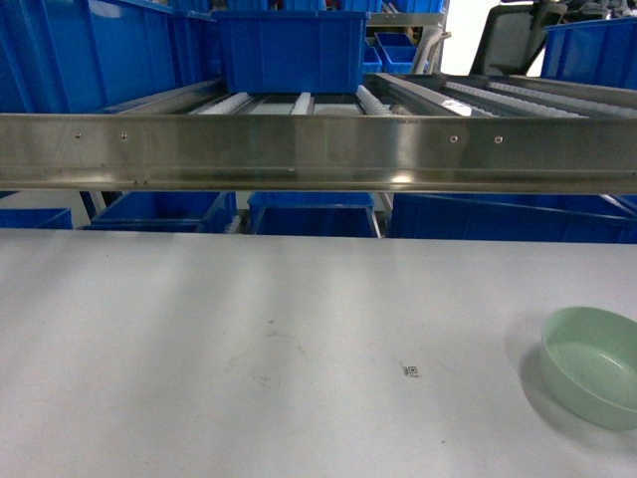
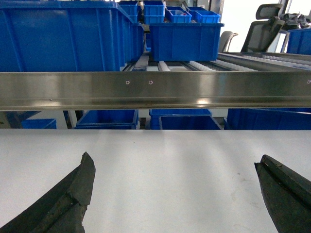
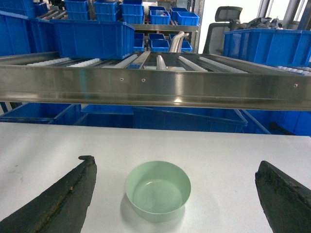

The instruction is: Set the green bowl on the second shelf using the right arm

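Observation:
The green bowl (image 1: 593, 366) sits upright and empty on the white table, near its right front corner in the head view. In the right wrist view the green bowl (image 3: 158, 190) lies on the table between the two black fingers of my right gripper (image 3: 176, 161), which is open and apart from it. My left gripper (image 2: 175, 159) is also open, over bare tabletop. The second shelf (image 1: 318, 149) is a shiny steel rack with roller rails, running across behind the table and above its surface. Neither gripper shows in the head view.
A deep blue crate (image 1: 291, 50) stands on the shelf rollers at the back, with taller blue crates (image 1: 90, 50) to its left. More blue crates (image 1: 309, 214) sit under the shelf. An office chair (image 1: 518, 40) is beyond the rack on the right.

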You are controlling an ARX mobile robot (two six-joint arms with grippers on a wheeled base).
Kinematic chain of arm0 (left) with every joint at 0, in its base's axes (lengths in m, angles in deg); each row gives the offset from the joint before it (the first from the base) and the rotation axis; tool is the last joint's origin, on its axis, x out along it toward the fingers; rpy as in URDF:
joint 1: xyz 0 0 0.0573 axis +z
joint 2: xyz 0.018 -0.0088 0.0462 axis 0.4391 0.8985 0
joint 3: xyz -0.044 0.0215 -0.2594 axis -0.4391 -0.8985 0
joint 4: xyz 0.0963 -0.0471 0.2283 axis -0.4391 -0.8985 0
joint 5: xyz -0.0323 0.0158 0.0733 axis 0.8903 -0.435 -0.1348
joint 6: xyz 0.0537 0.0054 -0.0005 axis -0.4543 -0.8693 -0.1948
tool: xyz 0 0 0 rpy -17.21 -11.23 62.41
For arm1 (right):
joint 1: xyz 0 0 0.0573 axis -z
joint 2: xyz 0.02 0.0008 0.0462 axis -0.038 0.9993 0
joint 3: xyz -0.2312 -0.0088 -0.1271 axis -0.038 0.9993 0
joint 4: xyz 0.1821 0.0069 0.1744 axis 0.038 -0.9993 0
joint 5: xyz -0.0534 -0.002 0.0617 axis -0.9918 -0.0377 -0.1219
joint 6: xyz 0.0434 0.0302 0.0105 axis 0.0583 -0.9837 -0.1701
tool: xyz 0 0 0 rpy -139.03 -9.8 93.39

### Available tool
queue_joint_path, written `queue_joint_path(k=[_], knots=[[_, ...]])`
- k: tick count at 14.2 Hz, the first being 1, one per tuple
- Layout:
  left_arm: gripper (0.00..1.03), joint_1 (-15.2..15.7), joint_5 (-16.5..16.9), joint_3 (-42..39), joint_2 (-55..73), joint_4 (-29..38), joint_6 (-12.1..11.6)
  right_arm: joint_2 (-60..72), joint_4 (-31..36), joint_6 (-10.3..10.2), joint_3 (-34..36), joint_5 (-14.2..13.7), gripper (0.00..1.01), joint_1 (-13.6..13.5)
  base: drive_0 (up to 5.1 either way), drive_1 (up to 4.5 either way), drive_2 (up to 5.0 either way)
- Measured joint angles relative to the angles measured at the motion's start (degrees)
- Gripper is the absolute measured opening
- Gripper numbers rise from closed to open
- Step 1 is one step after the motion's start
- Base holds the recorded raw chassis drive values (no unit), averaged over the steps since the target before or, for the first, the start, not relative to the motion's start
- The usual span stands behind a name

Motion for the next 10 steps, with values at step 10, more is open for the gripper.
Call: queue_joint_path(k=[10], knots=[[0.98, 0.0, 0.0, 0.0, 0.0, 0.0, 0.0, 0.0, 0.0, 0.0, 0.0, 0.0, 0.98, 0.0, 0.0, 0.0, 0.0]])
